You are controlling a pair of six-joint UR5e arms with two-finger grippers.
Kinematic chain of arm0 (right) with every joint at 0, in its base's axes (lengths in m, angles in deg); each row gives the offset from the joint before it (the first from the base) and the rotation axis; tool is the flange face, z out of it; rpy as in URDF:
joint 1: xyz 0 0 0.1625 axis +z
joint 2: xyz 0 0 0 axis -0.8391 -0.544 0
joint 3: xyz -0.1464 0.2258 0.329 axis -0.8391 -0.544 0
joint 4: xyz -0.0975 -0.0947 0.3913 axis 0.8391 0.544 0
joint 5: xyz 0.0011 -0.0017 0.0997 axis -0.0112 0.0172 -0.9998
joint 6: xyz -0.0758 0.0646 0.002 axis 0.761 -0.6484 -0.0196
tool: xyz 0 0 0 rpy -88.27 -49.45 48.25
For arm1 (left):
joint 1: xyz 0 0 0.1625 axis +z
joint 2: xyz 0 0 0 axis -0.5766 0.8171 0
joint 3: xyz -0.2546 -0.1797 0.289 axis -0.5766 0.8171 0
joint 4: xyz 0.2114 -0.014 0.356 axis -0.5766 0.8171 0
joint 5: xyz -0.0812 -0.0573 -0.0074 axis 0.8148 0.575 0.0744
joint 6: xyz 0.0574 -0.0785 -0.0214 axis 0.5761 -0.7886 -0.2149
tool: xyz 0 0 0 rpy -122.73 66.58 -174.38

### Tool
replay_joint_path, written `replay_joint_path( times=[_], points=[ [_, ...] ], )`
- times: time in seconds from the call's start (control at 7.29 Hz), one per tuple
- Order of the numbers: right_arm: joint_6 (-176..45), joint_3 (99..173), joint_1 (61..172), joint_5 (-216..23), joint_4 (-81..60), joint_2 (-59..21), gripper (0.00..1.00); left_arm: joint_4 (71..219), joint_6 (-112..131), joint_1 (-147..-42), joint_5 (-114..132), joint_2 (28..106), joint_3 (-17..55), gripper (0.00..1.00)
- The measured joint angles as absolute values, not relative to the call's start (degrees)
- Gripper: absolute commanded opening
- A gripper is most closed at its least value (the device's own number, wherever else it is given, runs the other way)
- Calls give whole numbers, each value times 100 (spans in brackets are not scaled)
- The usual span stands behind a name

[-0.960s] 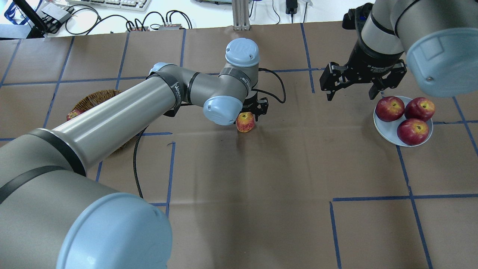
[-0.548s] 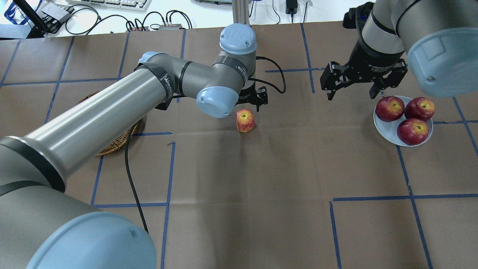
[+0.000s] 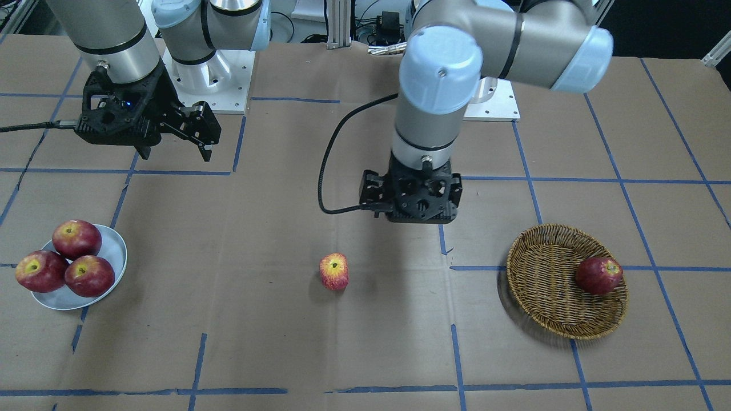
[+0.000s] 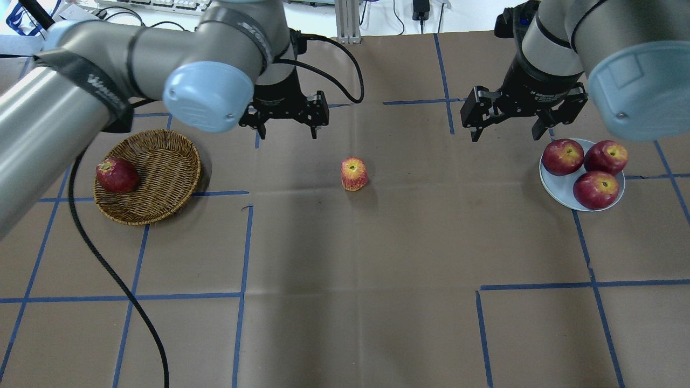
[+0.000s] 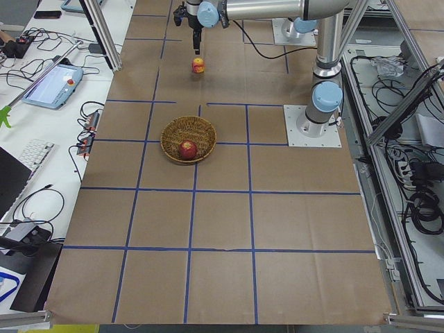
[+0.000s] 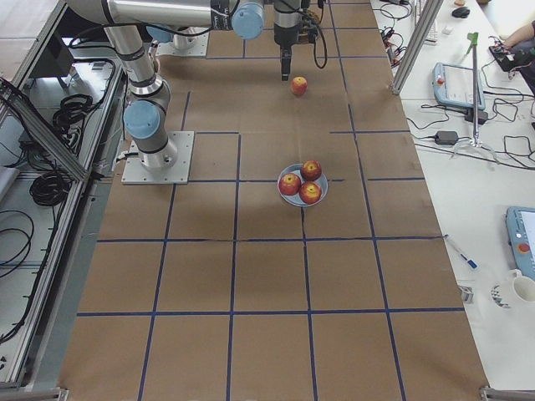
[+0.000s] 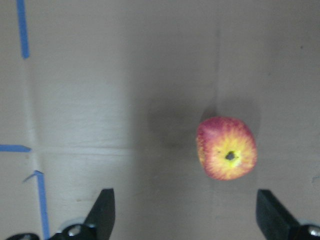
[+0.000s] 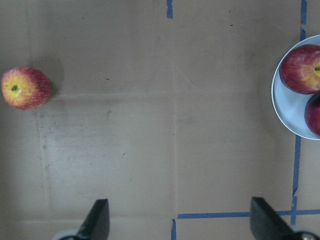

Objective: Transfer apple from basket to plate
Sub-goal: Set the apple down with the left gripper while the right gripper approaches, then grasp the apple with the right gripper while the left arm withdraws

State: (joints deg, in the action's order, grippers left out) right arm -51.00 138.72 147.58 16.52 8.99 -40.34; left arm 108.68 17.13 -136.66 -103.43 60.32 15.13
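Observation:
The pinkish-red, yellow-streaked apple (image 4: 354,174) stands alone on the brown table, between basket and plate; it also shows in the front view (image 3: 334,271) and both wrist views (image 7: 227,148) (image 8: 25,88). The wicker basket (image 4: 161,156) lies at the left and the pale plate (image 4: 555,188) at the right. My left gripper (image 4: 286,132) hangs open and empty above the table, behind and left of the apple. My right gripper (image 4: 505,139) is open and empty, just left of the plate's far edge.
One dark red apple (image 4: 116,175) lies in the basket at its left rim. Three dark red apples (image 4: 563,156) fill most of the plate. A black cable (image 4: 97,253) trails from the left arm over the table's left part.
My left gripper has let go of the apple, risen and drawn back to the far left. The apple stays on the table. The basket is now uncovered. The right arm has barely moved.

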Motion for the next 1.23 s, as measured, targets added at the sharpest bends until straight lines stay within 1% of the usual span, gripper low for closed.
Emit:
replay_joint_path(
  times=[0.27, 0.55, 0.96, 1.23],
  points=[
    [-5482, 13821, 14968, 1600, 1180, -3805, 100, 11413, 2659, -13093, -10349, 5359, 1797, 99],
    [-6145, 13802, 15636, 1583, 1822, -3254, 100, 11562, 3224, -12791, -10332, 4824, 2105, 99],
    [-7152, 13796, 16455, 1602, 3057, -2175, 100, 11589, 3519, -12715, -10310, 4465, 2271, 99],
    [-7430, 13795, 16717, 1625, 3766, -1538, 100, 11591, 3529, -12705, -10308, 4396, 2391, 99]
  ],
)
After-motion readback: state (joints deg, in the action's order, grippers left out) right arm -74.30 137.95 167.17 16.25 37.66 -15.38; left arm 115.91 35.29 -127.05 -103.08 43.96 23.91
